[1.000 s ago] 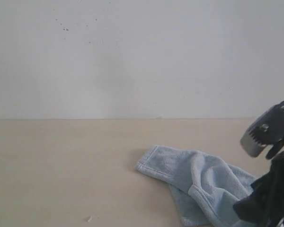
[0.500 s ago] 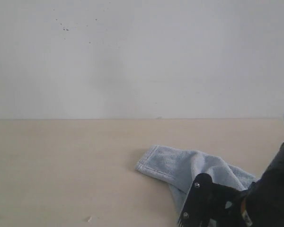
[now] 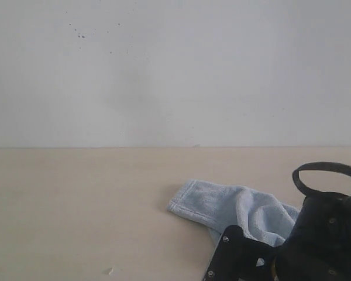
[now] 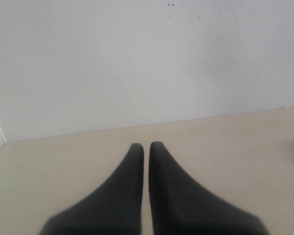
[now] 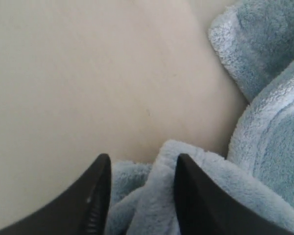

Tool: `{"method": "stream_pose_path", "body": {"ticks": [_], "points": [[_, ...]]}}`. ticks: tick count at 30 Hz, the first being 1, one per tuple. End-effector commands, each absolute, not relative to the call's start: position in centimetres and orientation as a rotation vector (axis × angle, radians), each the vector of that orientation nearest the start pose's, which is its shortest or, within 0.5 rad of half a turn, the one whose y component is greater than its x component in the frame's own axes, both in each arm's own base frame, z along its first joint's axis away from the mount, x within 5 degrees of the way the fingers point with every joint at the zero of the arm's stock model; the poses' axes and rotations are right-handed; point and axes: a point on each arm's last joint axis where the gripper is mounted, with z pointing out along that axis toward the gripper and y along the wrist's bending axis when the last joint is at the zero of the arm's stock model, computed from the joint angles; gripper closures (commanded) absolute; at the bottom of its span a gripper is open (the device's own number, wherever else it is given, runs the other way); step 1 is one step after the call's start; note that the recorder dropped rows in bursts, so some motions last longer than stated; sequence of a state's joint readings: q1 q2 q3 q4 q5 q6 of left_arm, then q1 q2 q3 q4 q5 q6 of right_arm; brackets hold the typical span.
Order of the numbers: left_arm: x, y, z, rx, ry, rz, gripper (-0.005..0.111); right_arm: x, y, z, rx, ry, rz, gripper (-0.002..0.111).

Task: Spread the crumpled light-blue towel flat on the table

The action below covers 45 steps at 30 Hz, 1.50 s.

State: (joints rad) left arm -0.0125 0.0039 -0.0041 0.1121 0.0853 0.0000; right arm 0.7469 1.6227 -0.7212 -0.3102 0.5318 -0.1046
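Beige wood-tone tabletop [image 3: 76, 205]: we see the fluffy light-blue towel [image 3: 240, 205] crumpled, unspread; right end effector [image 5: 143, 159] straddles a fold, parted; left end effector [image 4: 146, 145] closed, empty.

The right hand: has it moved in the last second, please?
Yes. The right hand dropped leftward, from above the towel's right end to its near edge.

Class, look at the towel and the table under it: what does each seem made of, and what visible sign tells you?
Towel: soft terry cloth by the look, pale blue, matte; fuzzy pile and a flat stitched hem show it.
Table: smooth pale beige top, perhaps laminate or light wood, low sheen; no clear grain, so it stays open.
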Motion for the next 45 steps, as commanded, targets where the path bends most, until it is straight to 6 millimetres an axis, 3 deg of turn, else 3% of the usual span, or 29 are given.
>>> {"method": "stream_pose_path", "body": {"ticks": [1,5,13,25,30,37,41,45], "points": [[5.6,0.0,20.6,0.084,1.557,0.082,0.103,20.9,16.8,14.8,-1.45,2.431,-0.219,0.091],[5.6,0.0,20.6,0.084,1.557,0.082,0.103,21.4,16.4,14.9,-1.338,2.451,-0.287,0.107],[5.6,0.0,20.6,0.084,1.557,0.082,0.103,21.4,16.3,15.5,-1.267,2.464,-0.284,0.108],[5.6,0.0,20.6,0.084,1.557,0.082,0.103,20.1,15.1,22.2,-0.921,2.359,-0.108,0.108],[5.6,0.0,20.6,0.084,1.557,0.082,0.103,18.1,12.9,23.5,-0.761,2.389,-0.094,0.108],[5.6,0.0,20.6,0.084,1.557,0.082,0.103,13.4,8.4,22.7,-0.599,2.542,-0.122,0.108],[5.6,0.0,20.6,0.084,1.557,0.082,0.103,11.6,7.2,22.4,-0.567,2.568,-0.063,0.108],[5.6,0.0,20.6,0.084,1.557,0.082,0.103,11.1,7.2,22.5,-0.543,2.568,0.003,0.108]]}}
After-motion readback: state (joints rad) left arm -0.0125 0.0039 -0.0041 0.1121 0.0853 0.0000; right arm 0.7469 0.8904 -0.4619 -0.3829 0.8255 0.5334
